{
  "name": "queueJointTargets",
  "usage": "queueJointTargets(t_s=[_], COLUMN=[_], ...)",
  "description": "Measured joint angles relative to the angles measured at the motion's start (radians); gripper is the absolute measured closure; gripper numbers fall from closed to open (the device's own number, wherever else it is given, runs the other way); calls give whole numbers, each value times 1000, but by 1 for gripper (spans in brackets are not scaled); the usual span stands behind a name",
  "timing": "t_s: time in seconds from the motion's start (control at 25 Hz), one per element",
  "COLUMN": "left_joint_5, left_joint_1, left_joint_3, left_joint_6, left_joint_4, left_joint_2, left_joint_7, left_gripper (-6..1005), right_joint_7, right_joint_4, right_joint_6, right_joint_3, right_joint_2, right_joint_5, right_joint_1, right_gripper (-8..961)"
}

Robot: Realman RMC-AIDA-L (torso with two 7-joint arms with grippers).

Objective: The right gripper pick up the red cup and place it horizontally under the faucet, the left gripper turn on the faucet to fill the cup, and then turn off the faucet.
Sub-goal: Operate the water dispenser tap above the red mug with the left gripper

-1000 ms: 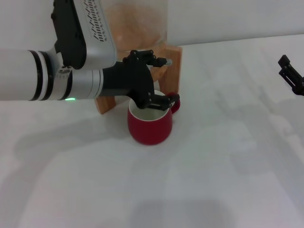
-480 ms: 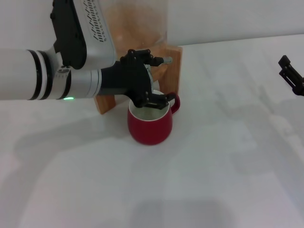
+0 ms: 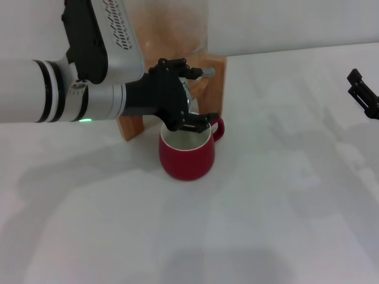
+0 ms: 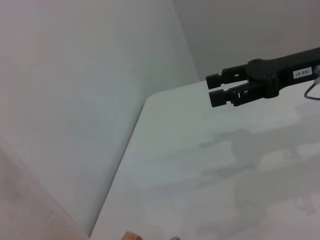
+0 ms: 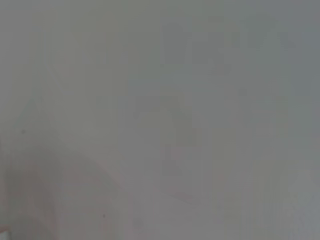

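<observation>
Working the lever is the job in hand, I'd say: the red cup [image 3: 186,155] stands upright on the white table [image 3: 278,219], right under the faucet [image 3: 198,89], and the left gripper [image 3: 190,97] has its black claw spread around the chrome spigot, upper fingers by the flat lever, lower ones just above the cup's rim. Whether they actually press on the lever I can't quite make out from where I stand; they look parted and hold nothing.

To do it well, the claw should push the lever through its own arc, gently, without dragging the wooden stand [image 3: 217,80] or nudging the cup beneath. Watching the level and closing in good time would matter, since the cup is squat.

Glazed dark-red ceramic, rounded belly, cream inside, a little loop handle turned away towards the stand. The spigot is polished metal, likely slippery to hard fingers; the dispenser [image 3: 172,29] above is clear glass with an orange tint. Plain pale wood, square-cut, carries it.

The right gripper [image 3: 362,94] sits parked at the far right edge, well apart, its fingers wide open.
</observation>
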Motion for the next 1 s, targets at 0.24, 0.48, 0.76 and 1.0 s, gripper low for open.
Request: queueJointTargets(t_s=[0.24,0.48,0.76,1.0], left_joint_5=[2,3,3,3], left_joint_1=[0,0,-7,-33], left_joint_3=[0,0,2,5], left_joint_6=[-3,-3,-14,-15], left_joint_4=[0,0,-15,-47], left_joint_2=[0,0,-3,-3], left_joint_7=[0,0,5,5], left_gripper=[124,124,124,124], right_joint_7=[0,0,0,0], right_joint_4=[0,0,0,0], right_joint_6=[0,0,0,0], right_joint_3=[0,0,0,0], right_joint_2=[0,0,0,0], right_joint_5=[0,0,0,0], right_joint_1=[0,0,0,0], right_gripper=[108,108,108,108])
